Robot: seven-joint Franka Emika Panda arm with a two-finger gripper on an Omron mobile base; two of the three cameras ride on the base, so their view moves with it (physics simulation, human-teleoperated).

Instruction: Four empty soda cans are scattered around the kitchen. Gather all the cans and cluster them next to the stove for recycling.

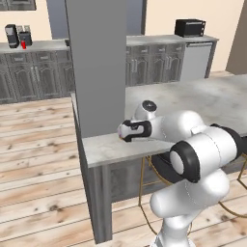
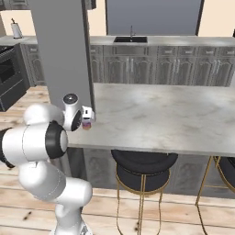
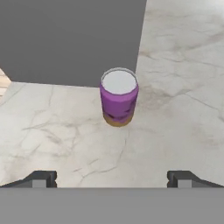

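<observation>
- A purple soda can (image 3: 119, 97) with a silvery flat top and a brownish band at its base stands upright on the pale marble island counter (image 2: 156, 114).
- The can sits just in front of a tall, flat grey pillar (image 1: 96, 62) that rises from the counter's left end; in the right base view the can (image 2: 87, 123) peeks out beside the robot's wrist at the foot of that pillar.
- The two-finger gripper (image 3: 111, 178) hangs above the counter with its dark finger tips (image 3: 41, 178) spread wide apart, nothing between them; the can lies ahead of the tips, roughly centred between them and not touching either.
- In the left base view the white hand (image 1: 135, 130) reaches over the near left part of the counter, next to the pillar.
- Black round stools with gold legs (image 2: 143, 167) stand under the near edge of the island.
- On the far counter, a black microwave (image 1: 189, 27) rests at the right.
</observation>
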